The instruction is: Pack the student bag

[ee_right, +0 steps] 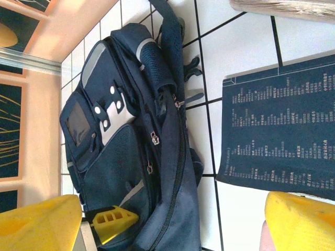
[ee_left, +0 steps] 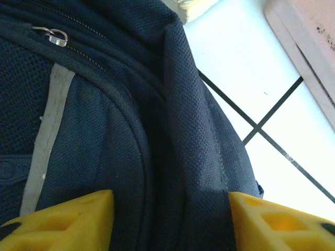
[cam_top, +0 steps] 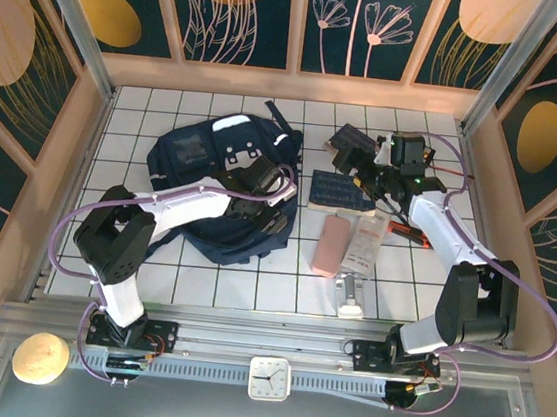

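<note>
**Left claw** [ee_left: 170,209]: the yellow fingers [ee_left: 68,222] stand either side of a raised fold of the bag [ee_left: 104,130]. The fold fills most of the gap. Whether it is clamped cannot be told. In the wrist view a grey stripe [ee_left: 49,125] runs at 10 o'clock of the claw, and a zip pull [ee_left: 56,36] lies beyond it at 11 o'clock. In the top view this claw [cam_top: 261,181] sits on the bag's 3 o'clock side.

**Right claw** [ee_right: 172,209]: the jaws are spread wide with nothing between them.

**Bag** [cam_top: 199,159]: lies flat, front face up, on the white-tiled bench [cam_top: 250,286], at 9 o'clock of the bench's middle.

**Book** [cam_top: 341,191]: dark blue, near the bag at its 3 o'clock, with a strip of tile between them.

**Pink case** [cam_top: 330,245]: lies at 6 o'clock of the book, with a white packet [cam_top: 365,241] against its 3 o'clock side.
</note>
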Robot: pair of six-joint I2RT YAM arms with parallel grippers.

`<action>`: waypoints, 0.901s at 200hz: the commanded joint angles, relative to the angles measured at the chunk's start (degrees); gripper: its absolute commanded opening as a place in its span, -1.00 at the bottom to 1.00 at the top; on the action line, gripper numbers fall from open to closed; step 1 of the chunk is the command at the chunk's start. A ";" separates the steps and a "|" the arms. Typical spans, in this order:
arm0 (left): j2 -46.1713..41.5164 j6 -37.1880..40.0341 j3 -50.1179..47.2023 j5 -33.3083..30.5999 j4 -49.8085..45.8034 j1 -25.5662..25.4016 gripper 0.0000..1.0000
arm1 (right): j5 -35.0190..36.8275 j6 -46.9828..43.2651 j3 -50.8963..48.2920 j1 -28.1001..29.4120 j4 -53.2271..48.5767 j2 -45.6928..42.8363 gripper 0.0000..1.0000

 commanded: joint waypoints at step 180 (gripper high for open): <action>-34.60 21.94 -8.76 7.31 -13.21 1.06 -1.00 | -26.36 -59.50 -18.65 8.11 31.07 1.07 0.28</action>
